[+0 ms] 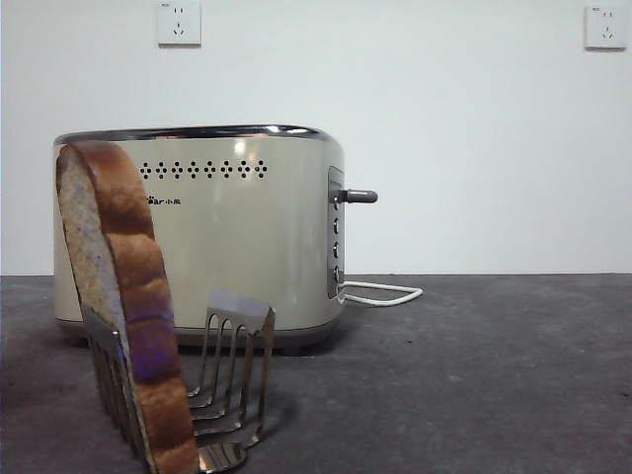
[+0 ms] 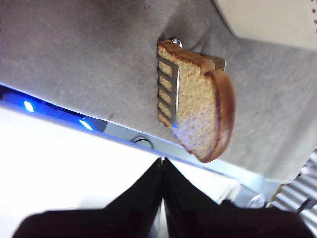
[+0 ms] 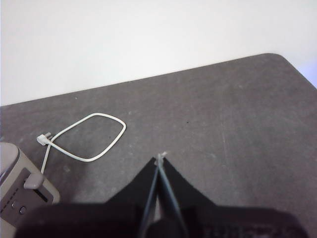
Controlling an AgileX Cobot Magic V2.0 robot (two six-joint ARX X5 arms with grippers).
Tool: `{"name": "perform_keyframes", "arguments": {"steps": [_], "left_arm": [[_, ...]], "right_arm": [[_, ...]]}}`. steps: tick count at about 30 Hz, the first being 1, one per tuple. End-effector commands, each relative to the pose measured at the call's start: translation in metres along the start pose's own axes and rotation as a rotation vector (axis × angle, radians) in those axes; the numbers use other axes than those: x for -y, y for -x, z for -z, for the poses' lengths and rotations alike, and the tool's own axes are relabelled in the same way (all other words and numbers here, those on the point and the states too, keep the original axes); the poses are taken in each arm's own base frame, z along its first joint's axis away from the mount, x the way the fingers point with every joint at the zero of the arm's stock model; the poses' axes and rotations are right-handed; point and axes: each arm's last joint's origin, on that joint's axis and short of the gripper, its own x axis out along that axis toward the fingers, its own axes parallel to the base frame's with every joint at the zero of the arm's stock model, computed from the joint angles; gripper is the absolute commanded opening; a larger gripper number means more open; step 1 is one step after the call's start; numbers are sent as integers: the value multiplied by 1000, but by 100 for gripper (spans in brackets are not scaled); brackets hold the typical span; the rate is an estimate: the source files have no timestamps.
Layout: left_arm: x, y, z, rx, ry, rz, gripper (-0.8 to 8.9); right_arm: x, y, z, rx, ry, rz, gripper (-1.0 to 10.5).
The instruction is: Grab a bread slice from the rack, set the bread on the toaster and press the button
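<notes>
I see the slice of bread point(image 1: 123, 296) standing on edge in the rack point(image 1: 232, 380) at the near left of the desk point(image 1: 474, 375), just in front of the toaster point(image 1: 237, 237), its long axis upright and leaning slightly. My left gripper point(image 2: 162, 166) is clenched and empty, with the slice ahead of it. My right gripper point(image 3: 159, 163), also clenched and empty, hangs over bare desk near the cord point(image 3: 89, 139), so I judge the left arm nearer.
</notes>
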Motion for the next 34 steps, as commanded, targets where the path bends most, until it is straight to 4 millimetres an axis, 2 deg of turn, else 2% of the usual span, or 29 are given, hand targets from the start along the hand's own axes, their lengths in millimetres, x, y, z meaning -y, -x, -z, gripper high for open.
{"name": "perform_keyframes", "arguments": {"steps": [1,5,11,15,18,26,32,34], "left_arm": [[6,-2,-3,11,19,24,-4],[15,-10,-4,3,-52,17,14],[39,-32,3,-71,-113,-57,257],[64,-43,12,-38,-217,-109,353],[74,-49,13,-17,-240,-179,356],[80,-73,7,-77,-204,-279,356],[89,-81,4,-58,-230,-214,357],[90,-82,4,-60,-231,-213,401]], "right_arm": [[0,0,0,2,7,-4,-7],[0,0,0,1,7,-4,-7],[0,0,0,1,8,-4,-7],[0,0,0,-1,8,-4,-7],[0,0,1,-5,8,-3,-7],[0,0,3,-30,7,1,-7],[0,0,3,-32,14,1,-7],[0,0,3,-33,14,1,-8]]}}
